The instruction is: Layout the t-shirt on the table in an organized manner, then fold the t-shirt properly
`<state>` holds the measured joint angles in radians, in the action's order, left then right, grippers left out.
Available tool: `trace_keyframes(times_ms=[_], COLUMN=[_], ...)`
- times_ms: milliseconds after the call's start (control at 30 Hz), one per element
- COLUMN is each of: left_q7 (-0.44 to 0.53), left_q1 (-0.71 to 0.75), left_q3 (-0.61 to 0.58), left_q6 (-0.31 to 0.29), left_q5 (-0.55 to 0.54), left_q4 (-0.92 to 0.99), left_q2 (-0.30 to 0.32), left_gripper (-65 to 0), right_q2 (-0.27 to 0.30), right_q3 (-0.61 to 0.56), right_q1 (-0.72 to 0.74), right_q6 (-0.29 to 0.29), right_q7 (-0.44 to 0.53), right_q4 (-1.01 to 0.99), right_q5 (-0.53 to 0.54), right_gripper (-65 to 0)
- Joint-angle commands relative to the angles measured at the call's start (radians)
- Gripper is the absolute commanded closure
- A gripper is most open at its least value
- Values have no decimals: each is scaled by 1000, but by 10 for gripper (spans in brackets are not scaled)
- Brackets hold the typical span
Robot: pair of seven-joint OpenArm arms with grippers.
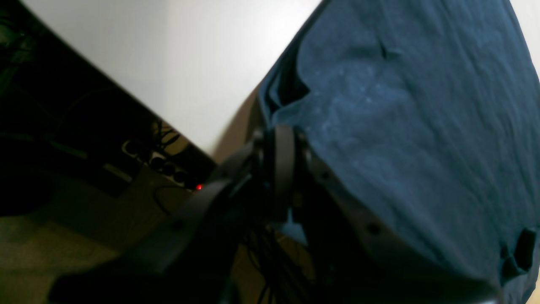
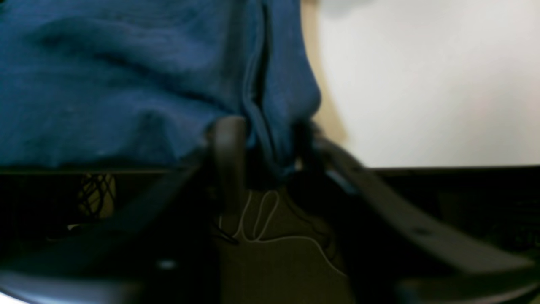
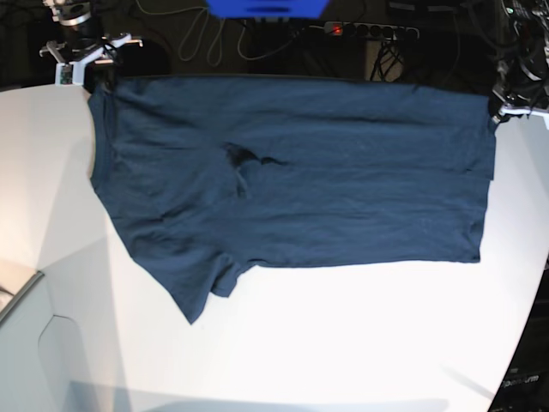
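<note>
**A:** Start from the near side. What lies closest?

**B:** Bare white tabletop (image 3: 343, 343) along the near edge. Past it the navy t-shirt (image 3: 292, 180) begins: one sleeve points toward the near left corner, and the body spreads flat across the middle, running right up to the far edge. A small pucker of cloth sits left of the middle.

**A:** And the hands?

**B:** Both are at the far edge, one at each far corner of the shirt. The left hand (image 3: 513, 105) is by the far right corner of the tabletop, right at the shirt's corner there. Its wrist view shows the left hand (image 1: 280, 147) clenched on the shirt's edge, the t-shirt (image 1: 400, 126) draping away over the tabletop (image 1: 177, 55).

**A:** The other?

**B:** The right hand (image 3: 86, 47) is near the far left corner, just beyond the shirt's corner. From its wrist view the right hand (image 2: 263, 147) has its fingers (image 2: 228, 143) standing apart, with a folded hem of the t-shirt (image 2: 126, 76) hanging between them. The picture is blurred; I cannot tell whether the cloth is pinched or let go.

**A:** Anything behind?

**B:** A power strip (image 3: 369, 30) with a red light and cables (image 3: 197, 39), on the dark floor beyond the far edge.
</note>
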<state>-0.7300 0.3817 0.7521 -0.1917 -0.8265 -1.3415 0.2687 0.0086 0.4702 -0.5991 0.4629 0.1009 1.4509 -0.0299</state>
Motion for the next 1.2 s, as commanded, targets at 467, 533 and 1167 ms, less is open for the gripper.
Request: trace_keyframes(times_ms=[467, 533, 1167], left_q7=[14, 8, -18], left_q1=[41, 36, -42], left_q3=[70, 114, 140], left_q6=[-7, -10, -2], left_q5=[-9, -9, -9], left_q4=[-22, -23, -23], left_q2=[16, 16, 19], left_gripper=[0, 0, -47], right_q2=[-20, -35, -51], right_q3=[17, 17, 15], right_q1=[-9, -3, 75], right_q6=[-2, -2, -2], right_q7=[27, 27, 21], right_q4=[201, 218, 250], right_q5=[9, 9, 6], right_gripper=[-336, -337, -338])
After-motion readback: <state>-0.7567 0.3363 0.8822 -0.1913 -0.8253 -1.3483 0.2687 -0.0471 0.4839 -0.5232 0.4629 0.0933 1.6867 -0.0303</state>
